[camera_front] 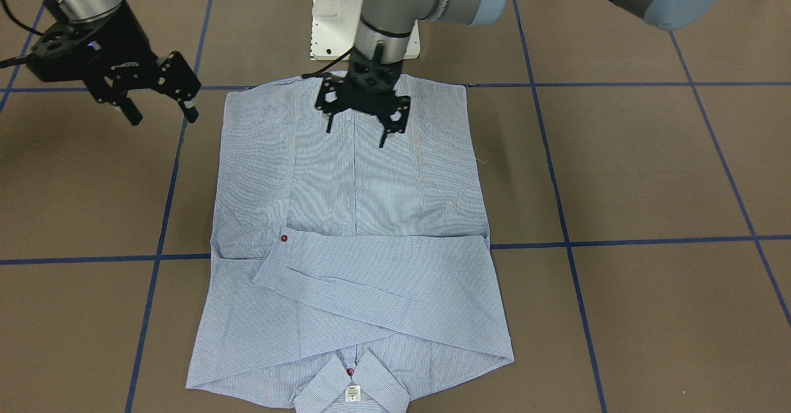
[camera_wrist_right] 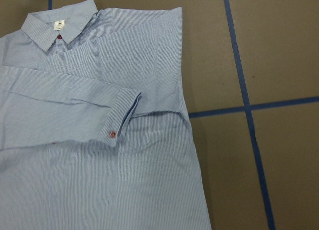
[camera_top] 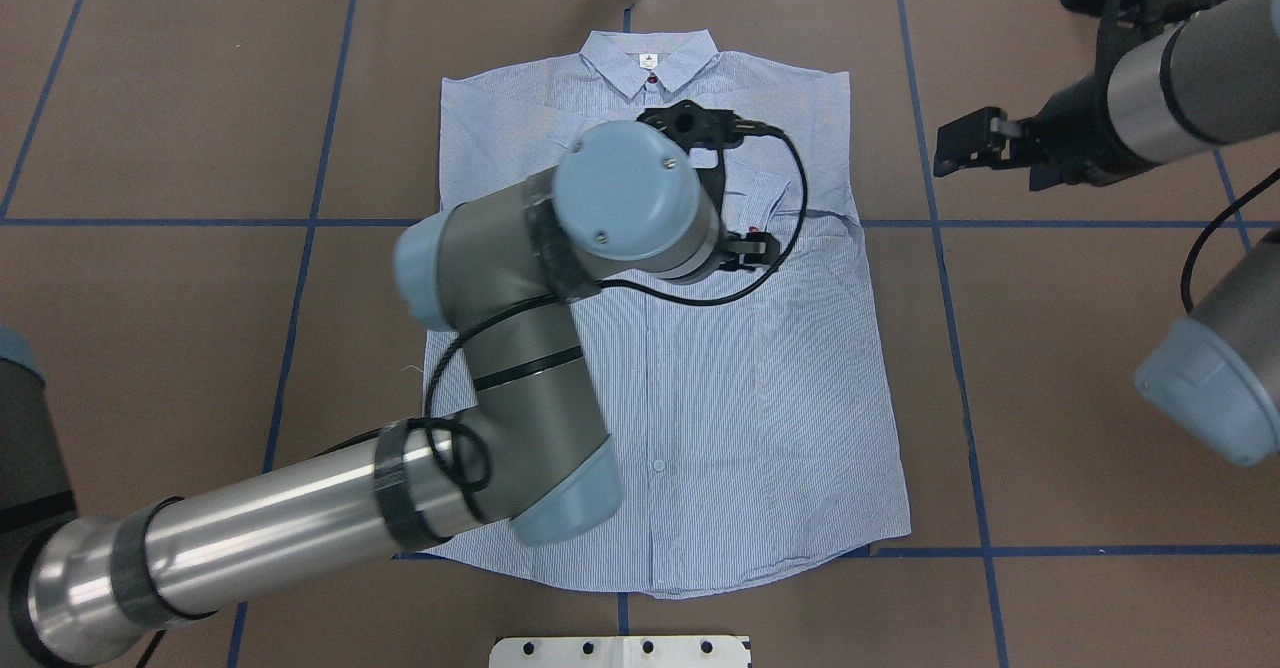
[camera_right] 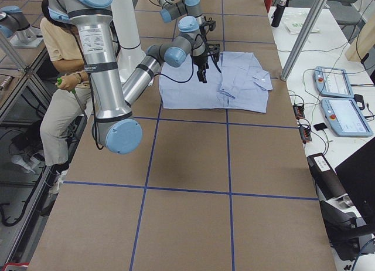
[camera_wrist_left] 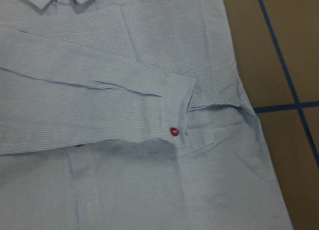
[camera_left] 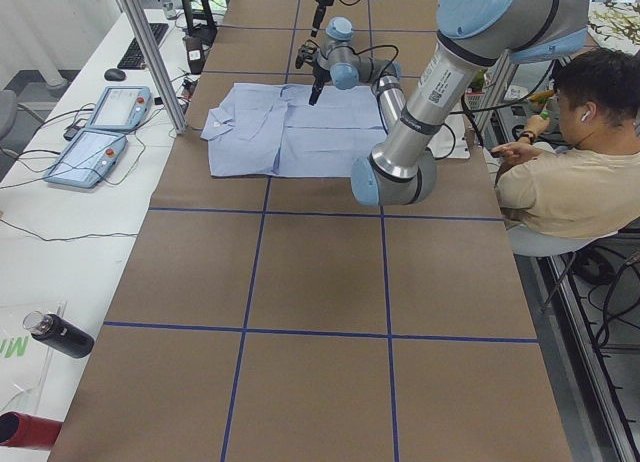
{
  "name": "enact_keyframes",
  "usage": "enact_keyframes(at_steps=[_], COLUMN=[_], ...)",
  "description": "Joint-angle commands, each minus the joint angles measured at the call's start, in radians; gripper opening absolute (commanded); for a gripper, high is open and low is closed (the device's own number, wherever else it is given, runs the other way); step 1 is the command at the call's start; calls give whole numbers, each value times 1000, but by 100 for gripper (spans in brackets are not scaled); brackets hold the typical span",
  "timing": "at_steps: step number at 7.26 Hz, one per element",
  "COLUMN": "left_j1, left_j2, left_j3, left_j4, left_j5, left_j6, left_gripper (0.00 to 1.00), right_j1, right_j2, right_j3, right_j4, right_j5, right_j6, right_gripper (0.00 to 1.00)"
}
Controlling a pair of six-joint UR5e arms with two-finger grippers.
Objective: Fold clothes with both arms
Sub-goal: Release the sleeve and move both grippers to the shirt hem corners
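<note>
Light blue-and-white finely striped long-sleeved button-up shirt (camera_front: 352, 190), spread flat and front up in the middle of the brown paper-covered surface (camera_front: 649, 172) crossed by blue tape lines. Lies with the hem near the robot and the pointed collar (camera_front: 324, 387) at the far end, a small white neck label (camera_front: 352, 393) showing inside it. Both sleeves folded across the chest, the upper one ending on the right in a cuff (camera_front: 272, 263) with a dark red round button (camera_front: 283, 238).

Above the middle of the shirt, over the button strip: black two-finger left gripper (camera_front: 357, 136) on its silver-grey tubular arm with light blue joint caps, pointing down, held above the cloth. Jaws wide apart, holding nothing.

Off the shirt, to the right of its middle, above bare surface: black two-finger right gripper (camera_front: 162, 115), tilted. Jaws likewise spread wide and empty.

Just past the hem, at the near edge: white flared pedestal base (camera_front: 327, 23). Beside the robot in the side views: a seated person in a beige T-shirt (camera_left: 570, 187). Beyond the far edge of the surface: two grey-framed handheld control tablets (camera_left: 85, 154).
</note>
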Motion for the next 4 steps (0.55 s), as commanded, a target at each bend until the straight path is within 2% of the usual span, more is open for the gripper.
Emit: enact_keyframes(at_steps=[1, 2, 4], left_j1=[-4, -2, 63], left_j2=[296, 412, 643], left_j3=[-266, -332, -339], left_j4=[-2, -34, -298], left_j5=[1, 5, 54], left_j6=[32, 9, -105], left_gripper=[100, 100, 100], right_j1=[-304, -421, -531], right_j2=[-138, -186, -223], right_j3=[119, 130, 144], right_j4=[1, 7, 10], right_j5=[-274, -391, -479], right_j6=[209, 289, 363], right_gripper=[100, 100, 100])
